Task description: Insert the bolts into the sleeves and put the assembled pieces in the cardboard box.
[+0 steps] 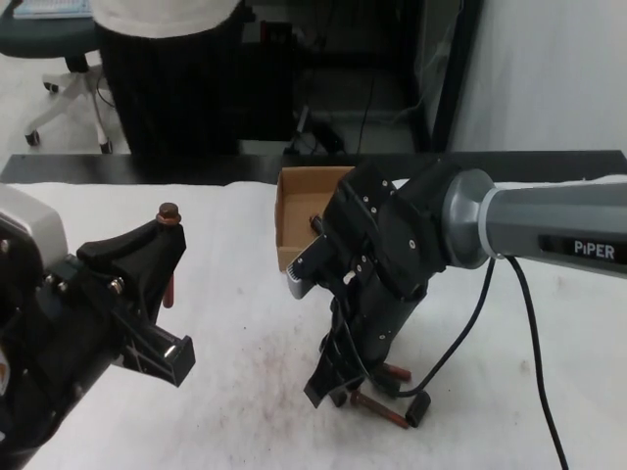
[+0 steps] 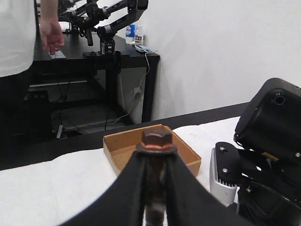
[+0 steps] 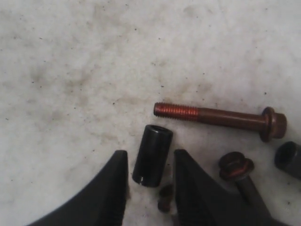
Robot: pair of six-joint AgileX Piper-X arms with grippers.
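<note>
Right gripper (image 3: 150, 165), released: its two fingers stand either side of a black sleeve (image 3: 155, 141) that lies on the white cloth (image 3: 70, 70), with a thin gap at each side and the sleeve slightly askew to them. A small dark piece (image 3: 164, 197), too hidden to identify, sits between the fingers behind the sleeve. Just beyond the sleeve's far end lies a loose bolt (image 3: 221, 118), crosswise to the fingers; a second loose bolt (image 3: 237, 168) lies outside one finger, and another sleeve (image 3: 289, 160) beyond that. Left gripper (image 2: 154, 165), clenched on a held bolt (image 2: 156, 140), head uppermost, raised off the cloth; the cardboard box (image 2: 186, 162) stands ahead of it. Likely hazards: because the sleeve is round and skewed, closing the fingers may roll it or squeeze it forward into the loose bolt rather than seat it. The dark piece may be pinched along with it, which would spoil the grip. The crowded parts beside the fingers may be dragged when the sleeve lifts. Later, a sleeve gripped off-axis would meet the held bolt at an angle, so the thread may jam at the bore, or the bolt may be pushed through the left fingers.
</note>
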